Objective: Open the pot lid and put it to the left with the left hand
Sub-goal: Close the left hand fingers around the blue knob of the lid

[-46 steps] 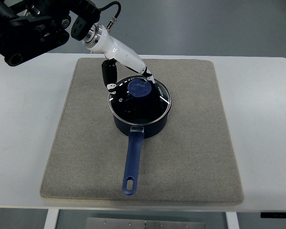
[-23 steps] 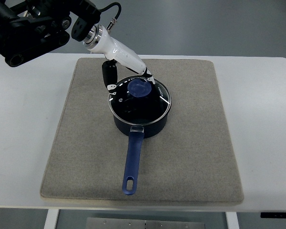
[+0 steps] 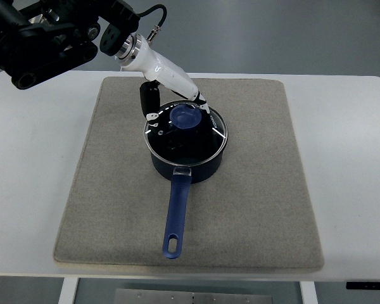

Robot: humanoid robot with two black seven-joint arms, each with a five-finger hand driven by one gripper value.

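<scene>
A dark blue saucepan (image 3: 187, 158) stands near the middle of a grey felt mat (image 3: 253, 190) that covers most of a white worktop (image 3: 31, 190). The saucepan's long blue handle (image 3: 177, 215) runs from its near rim toward the near edge of the mat, ending in a tip with a hanging hole. A round glass lid with a metal rim (image 3: 202, 136) sits on the saucepan, closed, and a round blue knob (image 3: 185, 116) rises from the lid, toward its far side. The left robot hand (image 3: 171, 104), white-shelled with black fingers, reaches in from the far left of the saucepan on a black arm (image 3: 44, 38) with a silver wrist collar. Its white palm lies just over the far rim of the lid, and its fingertips sit to the right of the knob, with a black thumb (image 3: 149, 101) hanging down at the lid's left edge. The fingers are open wide and have not closed on the knob. The lid lies flat on the saucepan, not lifted, and the mat to the left of the saucepan carries nothing else.
</scene>
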